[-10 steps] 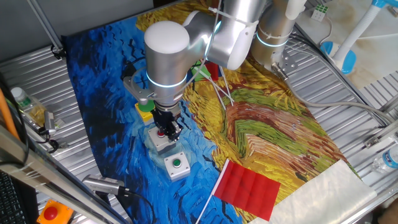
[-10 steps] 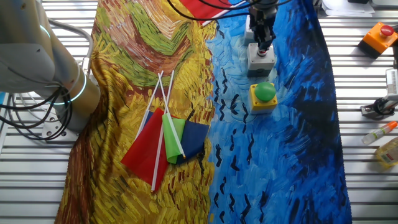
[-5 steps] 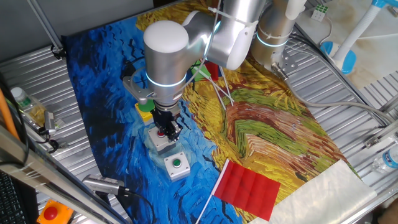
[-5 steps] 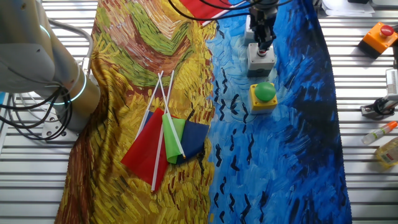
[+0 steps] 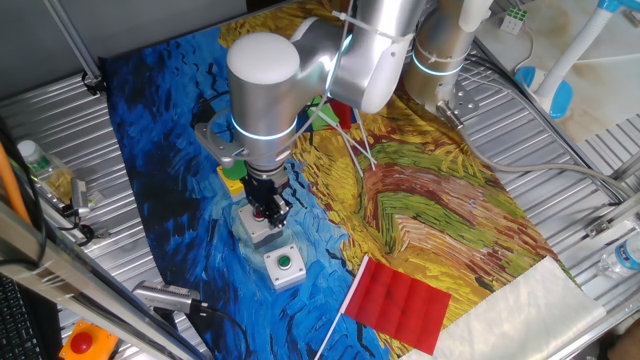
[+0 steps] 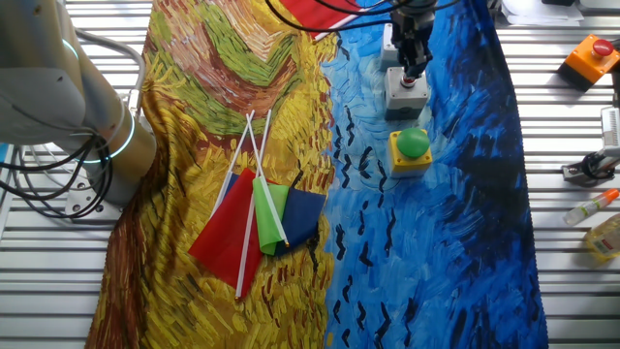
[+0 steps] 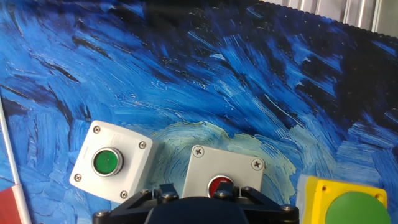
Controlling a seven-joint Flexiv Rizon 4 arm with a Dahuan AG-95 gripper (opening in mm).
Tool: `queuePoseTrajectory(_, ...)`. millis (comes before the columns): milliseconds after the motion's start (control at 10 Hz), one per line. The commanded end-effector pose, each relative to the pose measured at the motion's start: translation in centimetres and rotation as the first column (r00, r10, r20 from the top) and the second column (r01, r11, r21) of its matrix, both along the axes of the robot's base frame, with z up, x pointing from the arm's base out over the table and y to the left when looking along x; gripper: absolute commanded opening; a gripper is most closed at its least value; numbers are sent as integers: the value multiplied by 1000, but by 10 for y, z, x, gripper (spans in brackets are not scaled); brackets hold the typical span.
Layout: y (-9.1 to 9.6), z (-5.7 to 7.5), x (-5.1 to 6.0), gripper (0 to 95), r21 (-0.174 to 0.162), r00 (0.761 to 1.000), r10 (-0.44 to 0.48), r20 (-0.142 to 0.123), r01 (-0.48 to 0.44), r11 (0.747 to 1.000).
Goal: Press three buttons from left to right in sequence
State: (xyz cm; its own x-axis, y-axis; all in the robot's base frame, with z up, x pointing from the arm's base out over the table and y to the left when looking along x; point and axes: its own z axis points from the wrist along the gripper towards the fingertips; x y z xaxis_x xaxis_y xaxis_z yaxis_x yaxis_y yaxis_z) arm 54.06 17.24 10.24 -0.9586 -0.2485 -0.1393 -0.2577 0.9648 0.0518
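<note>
Red-capped button box (image 5: pixel 258 222) | gripper (image 5: pixel 270 207) stays directly above it, grip state unreadable | you judge middle press underway

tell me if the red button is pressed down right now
Cannot tell. The tool sits right over the grey box's red button, but no view shows whether the cap is pushed in or even touched.

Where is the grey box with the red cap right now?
The grey box with the red cap sits mid-row on the blue cloth, directly below the tool, with the grey green-capped box on one side and the yellow box on the other.
</note>
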Motion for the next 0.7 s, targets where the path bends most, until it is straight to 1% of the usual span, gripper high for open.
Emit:
queuePoseTrajectory(100, 1, -2, 0, 380, 2, 1000, -2, 0, 2, 1000)
queuePoseTrajectory(500, 2, -5, 0, 380, 3, 1000, -4, -7, 4, 1000)
queuePoseTrajectory(700, 2, -10, 0, 380, 3, 1000, -7, -7, 7, 1000)
